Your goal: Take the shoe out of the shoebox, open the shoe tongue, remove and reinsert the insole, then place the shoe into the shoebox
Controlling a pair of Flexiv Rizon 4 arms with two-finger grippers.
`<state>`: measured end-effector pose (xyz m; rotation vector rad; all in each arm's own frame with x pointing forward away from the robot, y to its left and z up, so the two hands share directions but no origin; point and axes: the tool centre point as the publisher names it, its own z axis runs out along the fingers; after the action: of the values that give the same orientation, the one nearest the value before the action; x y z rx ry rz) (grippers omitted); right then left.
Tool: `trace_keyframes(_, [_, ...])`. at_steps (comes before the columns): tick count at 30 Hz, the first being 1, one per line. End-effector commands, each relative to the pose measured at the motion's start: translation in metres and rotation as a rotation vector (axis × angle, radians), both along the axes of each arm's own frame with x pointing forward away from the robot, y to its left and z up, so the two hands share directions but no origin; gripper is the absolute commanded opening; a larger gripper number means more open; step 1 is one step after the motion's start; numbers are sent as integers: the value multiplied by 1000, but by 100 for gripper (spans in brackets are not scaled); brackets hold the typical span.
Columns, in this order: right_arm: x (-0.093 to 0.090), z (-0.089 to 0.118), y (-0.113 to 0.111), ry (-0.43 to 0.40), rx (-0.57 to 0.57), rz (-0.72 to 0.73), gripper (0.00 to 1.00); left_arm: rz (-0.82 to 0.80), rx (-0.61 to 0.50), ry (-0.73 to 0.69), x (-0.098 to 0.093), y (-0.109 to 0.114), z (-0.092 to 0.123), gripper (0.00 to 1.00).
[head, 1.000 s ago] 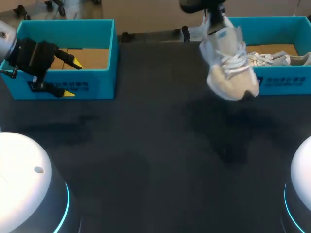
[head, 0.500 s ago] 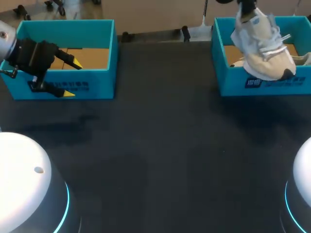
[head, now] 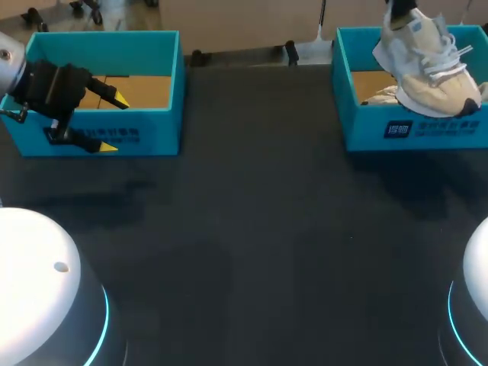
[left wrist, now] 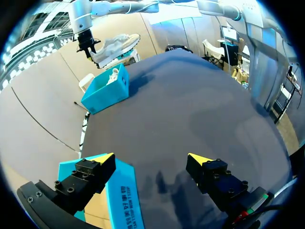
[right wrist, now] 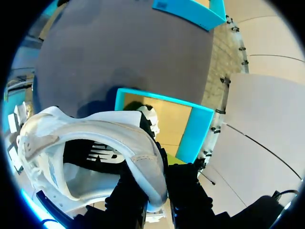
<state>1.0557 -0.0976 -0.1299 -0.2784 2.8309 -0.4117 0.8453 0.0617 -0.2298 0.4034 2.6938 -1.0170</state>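
Holding the shoe (head: pixel 431 65) above the shoebox (head: pixel 366 130), right fingers (right wrist: pixel 186 188) pinch its heel — left fingers (left wrist: pixel 102 160) gape empty.

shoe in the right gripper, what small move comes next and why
Probably lower it straight down: the shoe hangs above the right shoebox, clamped at its heel by the right gripper, with bare floor beside the other shoe inside.

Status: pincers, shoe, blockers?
Right pincer shut on shoe, over right shoebox. Left pincer open, straddling left shoebox front wall. Another shoe inside right shoebox.
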Motion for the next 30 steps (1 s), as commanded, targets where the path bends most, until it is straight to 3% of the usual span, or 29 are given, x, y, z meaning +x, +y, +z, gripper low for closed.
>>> trace_keyframes(1, [0,1,-1,1,-1,1,0,-1,4,1,0,0,0,100])
trace_keyframes(6, [2,0,-2,4,-4,-10,0,-1,4,1,0,0,0,100])
trace_keyframes(9, [25,-7,-14,33,29,-99,0,-1,4,1,0,0,0,100])
trace_keyframes(13, [44,-11,-26,10,38,-87,0,-1,4,1,0,0,0,100])
trace_keyframes(25, [123,-31,-100,22,55,-113,0,-1,4,1,0,0,0,100])
trace_keyframes(30, [139,-33,-133,22,46,-160,0,-1,4,1,0,0,0,100])
